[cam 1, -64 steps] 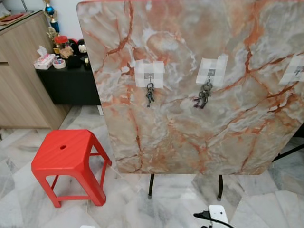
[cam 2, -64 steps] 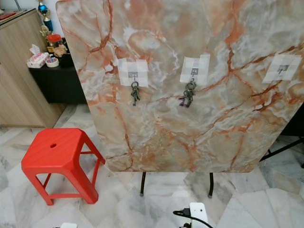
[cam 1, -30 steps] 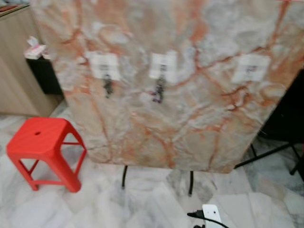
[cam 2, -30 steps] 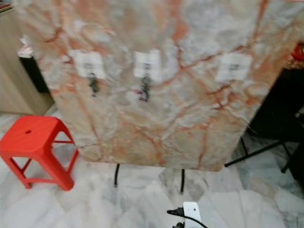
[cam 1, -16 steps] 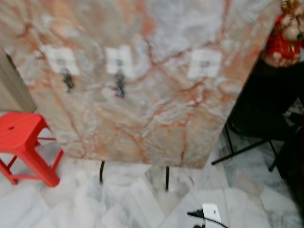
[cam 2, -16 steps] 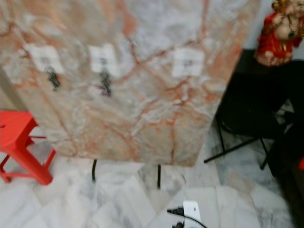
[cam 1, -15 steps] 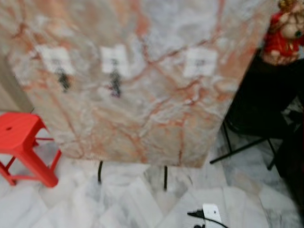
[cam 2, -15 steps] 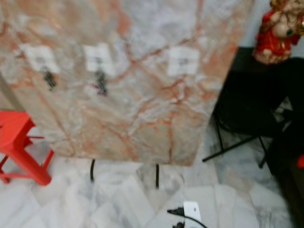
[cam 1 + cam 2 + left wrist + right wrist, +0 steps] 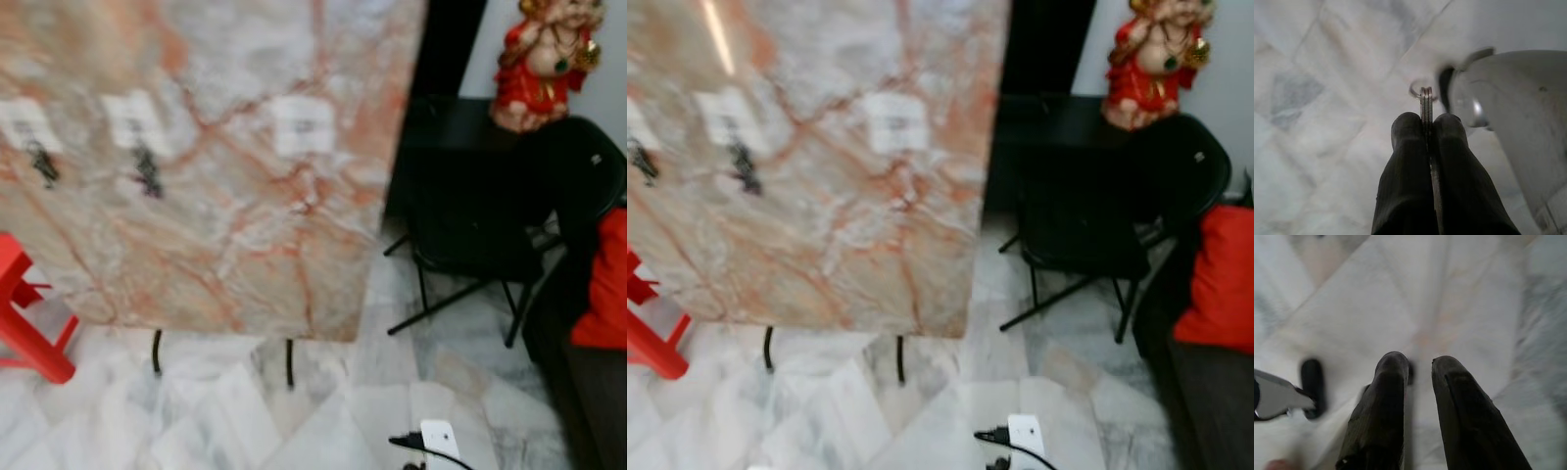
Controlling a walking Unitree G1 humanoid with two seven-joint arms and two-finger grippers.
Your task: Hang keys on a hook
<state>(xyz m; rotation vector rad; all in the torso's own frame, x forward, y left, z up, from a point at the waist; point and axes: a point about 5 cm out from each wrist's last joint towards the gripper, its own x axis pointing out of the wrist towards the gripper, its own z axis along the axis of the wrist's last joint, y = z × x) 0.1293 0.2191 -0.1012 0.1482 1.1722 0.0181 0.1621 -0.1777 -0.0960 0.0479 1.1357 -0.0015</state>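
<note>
Marble floor (image 9: 323,431) lies open beside the panel (image 9: 225,196)'s right edge.

Three hooks (image 9: 303,125) on one marble board (image 9: 235,225), two bunches of hung keys (image 9: 147,174), one red stool (image 9: 24,328), one figurine (image 9: 537,61).

A marble board (image 9: 245,196) stands upright on thin legs (image 9: 289,362) at left, walling off what lies behind it. On its face two hooks carry keys (image 9: 147,174); the third hook (image 9: 302,125), rightmost, hangs bare with open board around it. A red stool (image 9: 24,328) sits by the board's left foot. Right of the board a black chair (image 9: 490,220) crowds the gap. The near floor (image 9: 323,431) is open but for a white plug (image 9: 438,441)
</note>
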